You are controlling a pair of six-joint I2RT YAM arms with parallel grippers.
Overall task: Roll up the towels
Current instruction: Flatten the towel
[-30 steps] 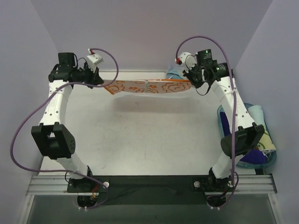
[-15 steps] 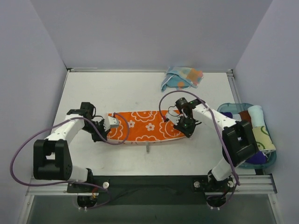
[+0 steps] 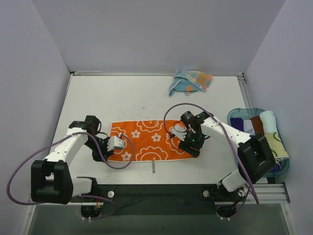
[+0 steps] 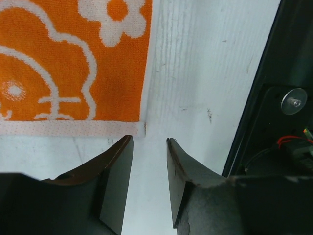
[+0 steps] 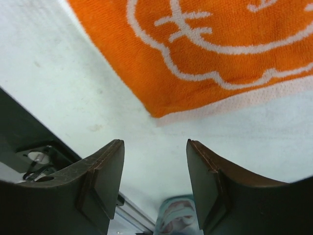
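The left end effector (image 4: 149, 147) is released, its jaws apart and empty just short of a near corner of the orange towel (image 3: 146, 142). That towel lies spread flat on the bench (image 3: 122, 98), probably laid out ready for rolling. At its right end, the right end effector (image 5: 154, 147) also gapes empty. Further back, the blue towel (image 3: 190, 82) sits crumpled by the far edge, not yet rolled.

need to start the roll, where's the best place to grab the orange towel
Probably its two near corners, each from its own short end. The orange towel lies flat and spread, so only the hemmed edge offers a lip, and a corner sits just ahead of the open left pincer and right pincer.
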